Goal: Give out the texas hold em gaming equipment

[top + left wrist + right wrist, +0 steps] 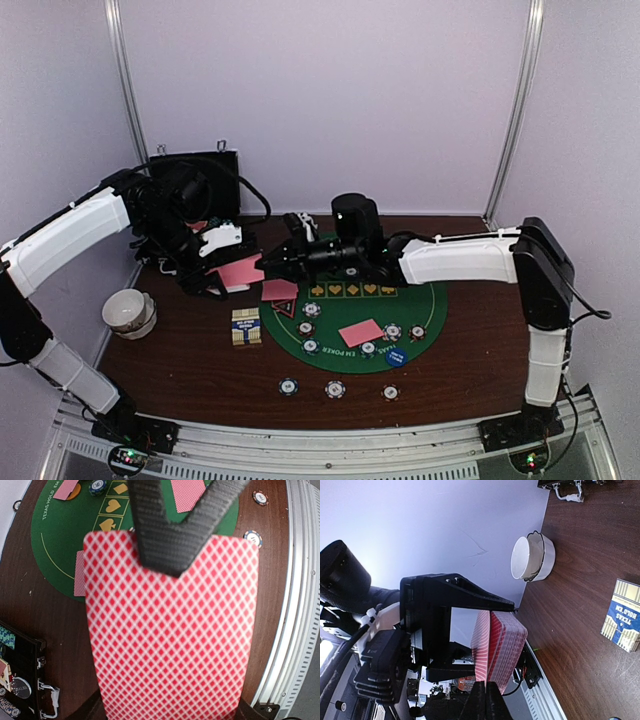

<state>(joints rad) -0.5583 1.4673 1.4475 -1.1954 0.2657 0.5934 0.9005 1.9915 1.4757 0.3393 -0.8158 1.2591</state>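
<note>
Above the left part of the brown surface (pixel 180 352), just beside the green poker mat (pixel 340 318), the left hand (pixel 224 272) holds a deck of pink-red-backed playing cards (pixel 170 640). Its fingers are closed around the deck. The right hand (pixel 487 700) reaches across from the other side. Its two fingers are pressed fully together on the far edge of the front card (pixel 125 560). One finger (pixel 170 535) lies over the patterned back, and the other finger is hidden behind.

On the mat lie three single cards (pixel 361 332), face down and apart from each other. Several striped poker chips (pixel 311 309) and a blue disc (pixel 397 356) lie there too. Three more chips (pixel 335 388) lie in a row on the bare wood, near the front edge. A small card box (pixel 246 326) stands just left of the mat, and a white bowl (pixel 128 310) is further left.
</note>
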